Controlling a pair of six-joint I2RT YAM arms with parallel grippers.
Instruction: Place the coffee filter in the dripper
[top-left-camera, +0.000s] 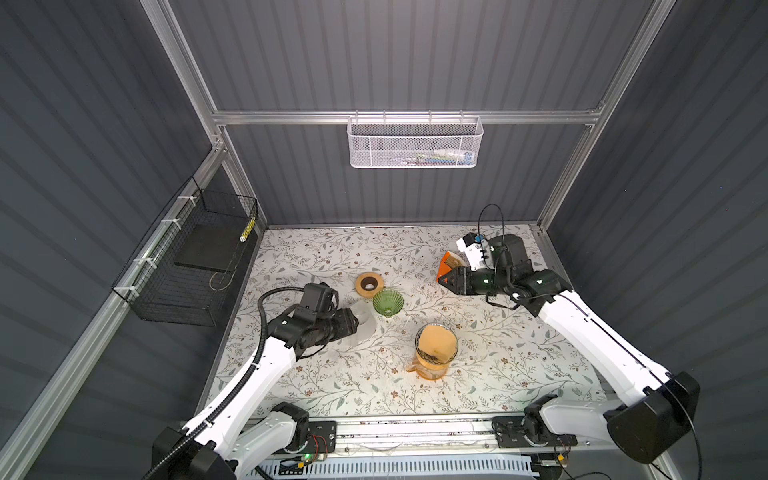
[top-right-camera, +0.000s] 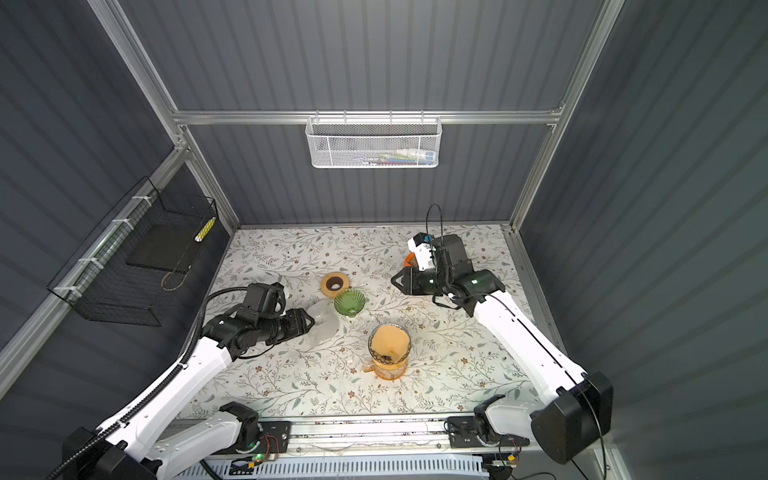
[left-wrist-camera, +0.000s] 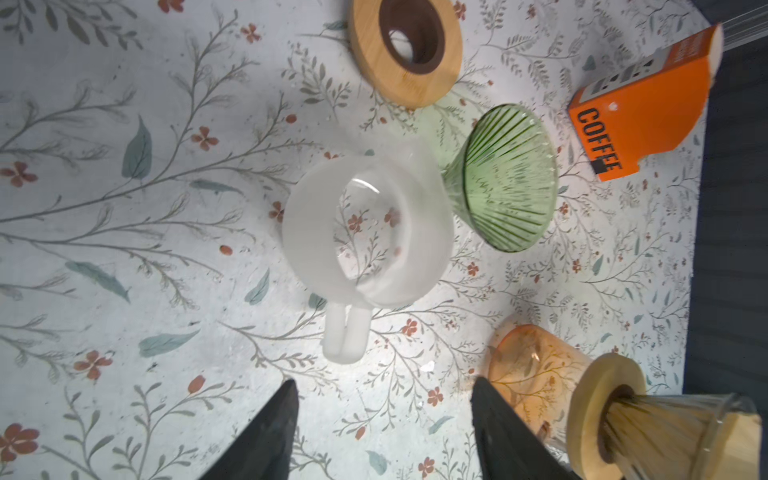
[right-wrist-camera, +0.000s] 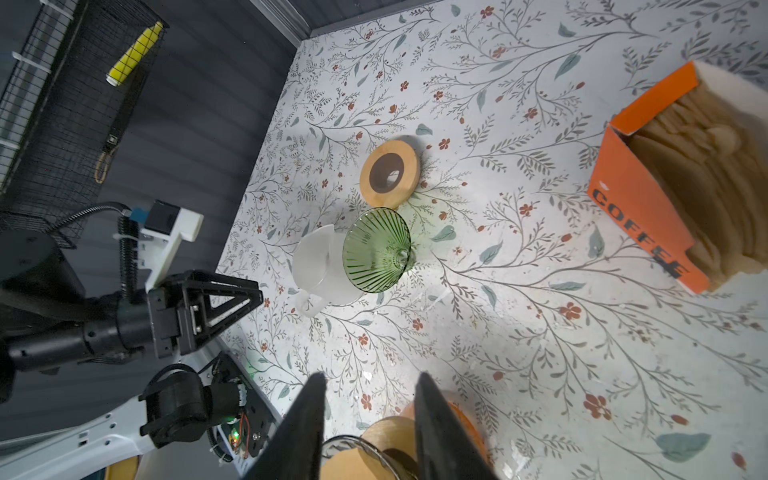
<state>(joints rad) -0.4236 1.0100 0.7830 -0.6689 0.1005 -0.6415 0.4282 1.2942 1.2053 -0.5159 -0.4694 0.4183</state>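
Note:
A tan coffee filter (top-left-camera: 436, 343) (top-right-camera: 390, 341) sits inside a clear glass dripper (top-left-camera: 424, 355) with a wooden collar, on an orange glass carafe (top-left-camera: 430, 372). The left wrist view shows that dripper (left-wrist-camera: 665, 432) and carafe (left-wrist-camera: 536, 370) beside my jaws. My left gripper (top-left-camera: 354, 322) (left-wrist-camera: 384, 395) is open and empty, pointing at a frosted pitcher (left-wrist-camera: 365, 232). My right gripper (top-left-camera: 442, 280) (right-wrist-camera: 371, 378) is open and empty, up near the orange filter box (top-left-camera: 451, 264), apart from the filter (right-wrist-camera: 353, 461).
A green ribbed glass dripper (top-left-camera: 387, 302) (right-wrist-camera: 376, 249) lies beside the frosted pitcher (top-left-camera: 363, 326). A wooden ring (top-left-camera: 369, 284) lies just behind it. The orange box (right-wrist-camera: 648, 216) holds several filters. A white mesh basket (top-left-camera: 414, 143) hangs at the back and a black wire basket (top-left-camera: 195, 266) on the left wall.

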